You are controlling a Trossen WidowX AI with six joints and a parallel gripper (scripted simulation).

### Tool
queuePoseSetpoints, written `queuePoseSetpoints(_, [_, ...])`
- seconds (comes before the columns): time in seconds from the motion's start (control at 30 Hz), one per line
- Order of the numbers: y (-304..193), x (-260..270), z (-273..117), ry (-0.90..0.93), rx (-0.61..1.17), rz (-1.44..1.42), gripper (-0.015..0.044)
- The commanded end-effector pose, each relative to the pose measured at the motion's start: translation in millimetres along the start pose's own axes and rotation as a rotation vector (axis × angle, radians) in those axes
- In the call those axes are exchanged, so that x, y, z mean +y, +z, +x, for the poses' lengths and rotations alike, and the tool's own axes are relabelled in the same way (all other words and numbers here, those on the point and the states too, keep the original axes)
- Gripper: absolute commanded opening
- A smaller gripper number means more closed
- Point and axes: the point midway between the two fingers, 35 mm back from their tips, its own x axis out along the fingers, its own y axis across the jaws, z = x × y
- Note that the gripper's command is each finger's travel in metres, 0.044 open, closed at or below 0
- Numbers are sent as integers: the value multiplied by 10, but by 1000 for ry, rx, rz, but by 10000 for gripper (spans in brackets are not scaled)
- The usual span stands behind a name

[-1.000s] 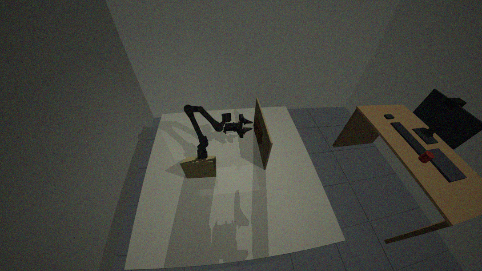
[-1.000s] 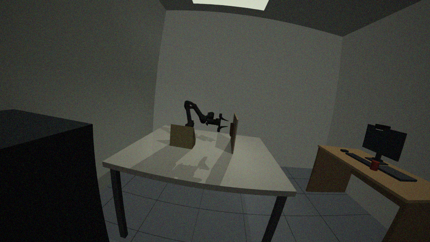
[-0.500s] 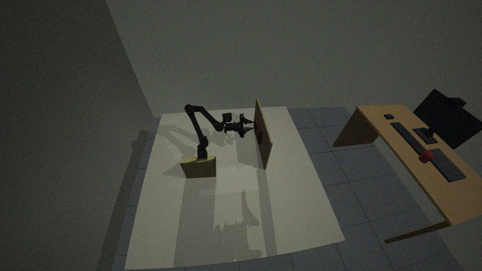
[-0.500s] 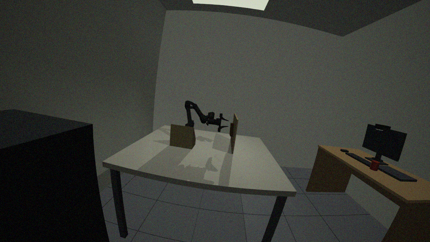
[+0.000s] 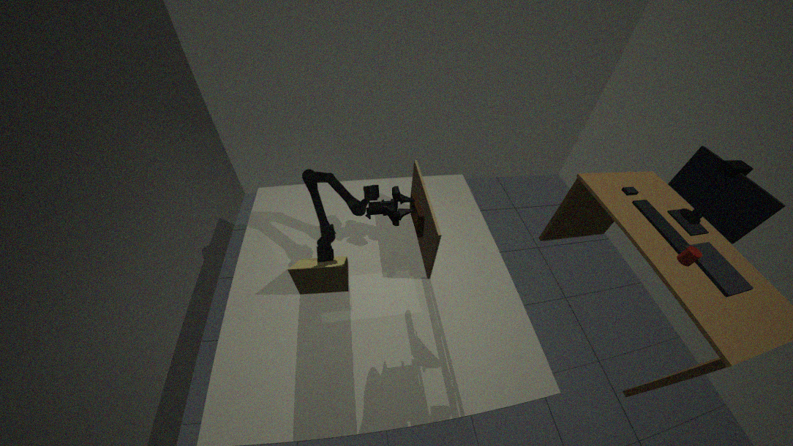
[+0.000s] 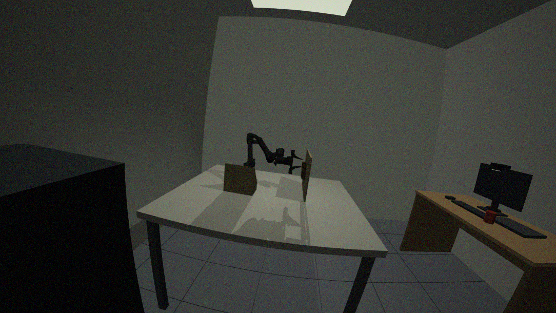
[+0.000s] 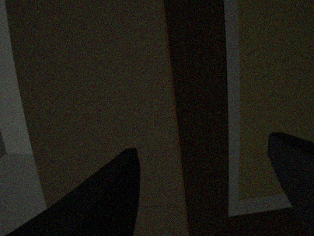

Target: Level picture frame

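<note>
Top, exterior and wrist views of a black six-joint arm (image 5: 316, 199) (image 6: 264, 150) mounted on a tan block (image 5: 320, 277) (image 6: 239, 179), which stands on a pale table (image 5: 482, 333) (image 6: 342, 226). The arm rises from the block, bends at its elbow and reaches toward an upright brown panel (image 5: 432, 243) (image 6: 306, 188) (image 7: 97, 97). The picture frame (image 5: 419, 226) (image 6: 303, 171) (image 7: 202, 97) lies against the panel's face on the arm's side; its dark border, pale inner margin and yellowish-brown picture area appear in the wrist view. The gripper (image 5: 412, 205) (image 6: 301, 162) (image 7: 203, 151) is partly open and grips nothing, its fingertips directed at the frame and very near it. In the wrist view, one finger overlaps the plain panel and the other overlaps the frame's interior, with the dark side border between them; whether either finger touches the frame cannot be determined. The screw is hidden, and the amount of tilt cannot be judged from these angles. Well apart from the table, a wooden desk (image 5: 737, 333) (image 6: 505, 241) carries a black monitor (image 5: 726, 194) (image 6: 502, 187) and a red cylinder (image 5: 689, 255) (image 6: 490, 216)
</note>
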Motion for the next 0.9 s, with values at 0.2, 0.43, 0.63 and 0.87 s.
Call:
queuePoseSetpoints(0.2, [3, 5, 144, 3, 2, 5, 260])
queuePoseSetpoints(0.43, [3, 5, 144, 3, 2, 5, 260])
queuePoseSetpoints(0.63, [3, 5, 144, 3, 2, 5, 260])
queuePoseSetpoints(0.87, [3, 5, 144, 3, 2, 5, 260])
